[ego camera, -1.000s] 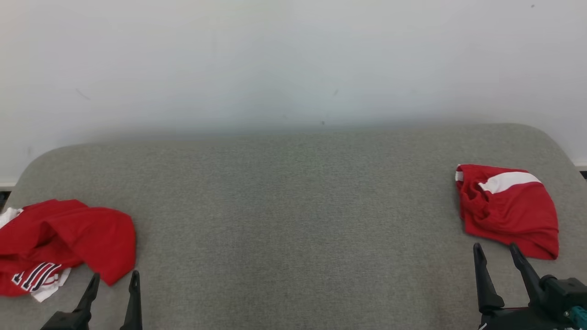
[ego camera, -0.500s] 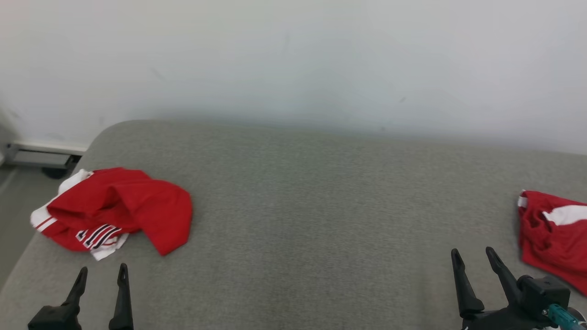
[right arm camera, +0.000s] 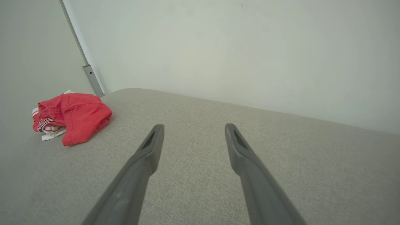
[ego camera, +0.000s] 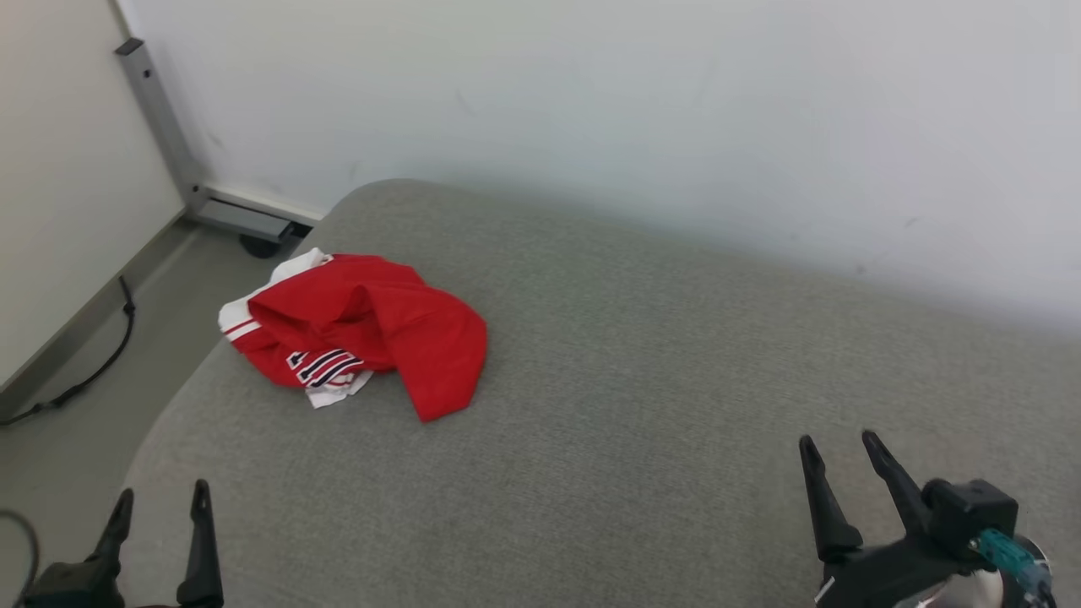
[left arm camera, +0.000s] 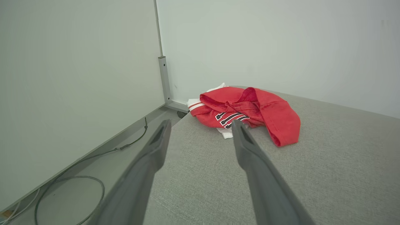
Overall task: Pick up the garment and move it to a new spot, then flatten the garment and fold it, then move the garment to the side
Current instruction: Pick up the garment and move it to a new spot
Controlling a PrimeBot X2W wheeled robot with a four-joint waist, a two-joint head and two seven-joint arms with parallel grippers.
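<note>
We log the red garment [ego camera: 363,325] crumpled at the far left corner of the grey cushion [ego camera: 642,380], ahead and slightly right of our left gripper [ego camera: 164,490], the nearer one. Both it and the right gripper [ego camera: 838,439], well apart across the cushion, stand spread and empty.

A crumpled red garment [ego camera: 363,325] lies on the grey cushioned surface [ego camera: 642,397].

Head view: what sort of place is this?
Likely a bare indoor test room: a grey fabric-covered surface holding a crumpled red garment, plain white walls, a metal post in the corner, a loose cable on the floor.
</note>
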